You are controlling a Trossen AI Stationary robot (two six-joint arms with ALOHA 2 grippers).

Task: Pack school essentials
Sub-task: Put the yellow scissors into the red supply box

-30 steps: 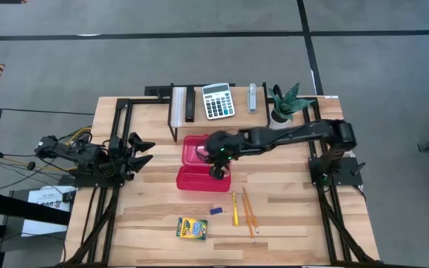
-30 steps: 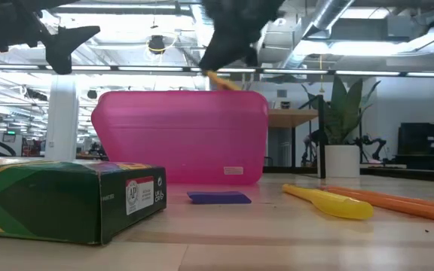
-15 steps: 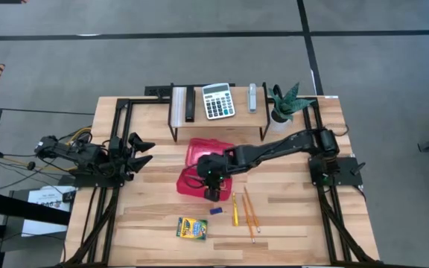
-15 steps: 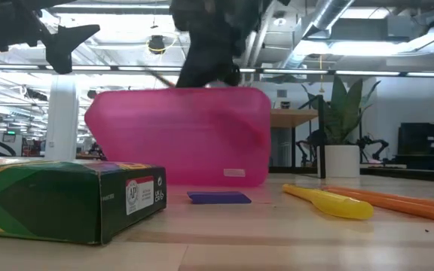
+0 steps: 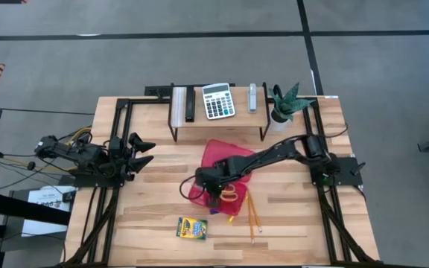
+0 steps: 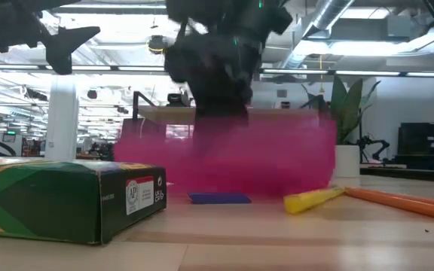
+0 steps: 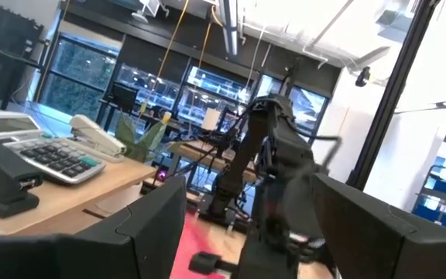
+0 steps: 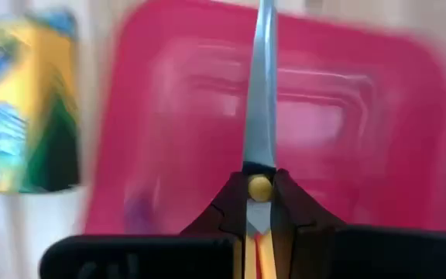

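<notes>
Right gripper (image 5: 213, 187) is pinching the scissors (image 8: 259, 116) over the red case (image 5: 226, 167); the case could skid or tip if bumped. Left gripper (image 5: 141, 146) sits spread at the worktop's left edge.

The right arm stretches leftward across the table's middle, its right gripper (image 5: 213, 184) pointing down with fingers clamped on something, while the left arm rests folded at the left edge, its left gripper (image 5: 141, 149) with fingers spread apart.
</notes>
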